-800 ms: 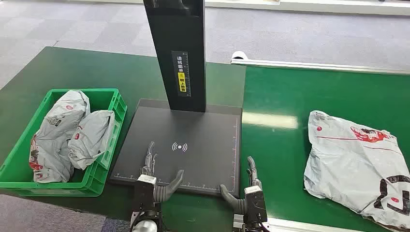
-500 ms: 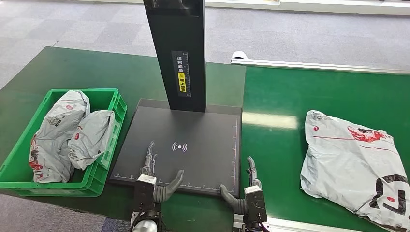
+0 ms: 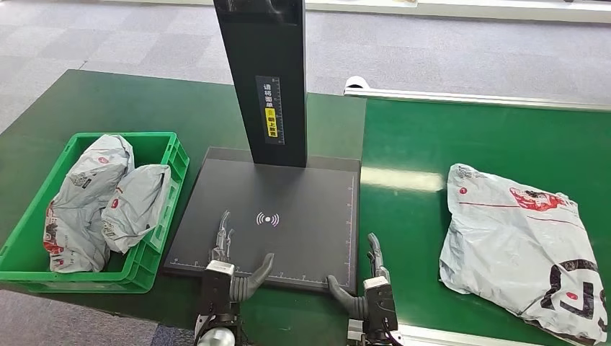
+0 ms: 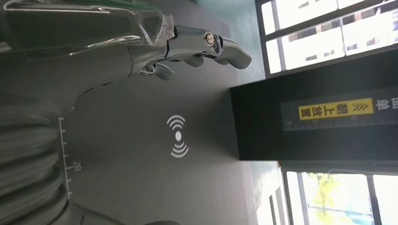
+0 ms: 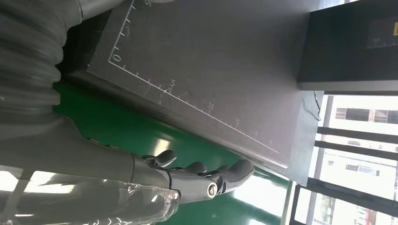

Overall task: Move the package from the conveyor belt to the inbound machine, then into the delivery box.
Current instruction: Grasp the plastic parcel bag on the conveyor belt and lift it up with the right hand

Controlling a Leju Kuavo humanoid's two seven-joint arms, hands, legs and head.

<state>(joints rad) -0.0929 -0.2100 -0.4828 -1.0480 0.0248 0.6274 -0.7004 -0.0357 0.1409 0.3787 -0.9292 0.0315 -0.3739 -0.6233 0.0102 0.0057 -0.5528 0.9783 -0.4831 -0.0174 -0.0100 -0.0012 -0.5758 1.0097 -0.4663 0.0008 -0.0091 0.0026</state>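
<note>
A green worktop [image 3: 130, 108] over grey carpet carries, in the head view, the flat black inbound machine platform [image 3: 288, 209] between a green plastic crate of grey bags [image 3: 169, 155] and the green conveyor belt [image 3: 432, 137], where the crumpled grey plastic package [image 3: 522, 245] lies, well right of both hands, likely awaiting pickup. The left wrist view shows the left hand [image 4: 141, 47] empty, fingers spread, over the platform. The right wrist view shows the right hand [image 5: 187, 180] likewise released, above the belt just beside the platform's edge.

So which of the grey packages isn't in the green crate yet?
The large grey package lying flat on the green conveyor belt, right of the scanner plate. The other two sit inside the green crate.
</note>
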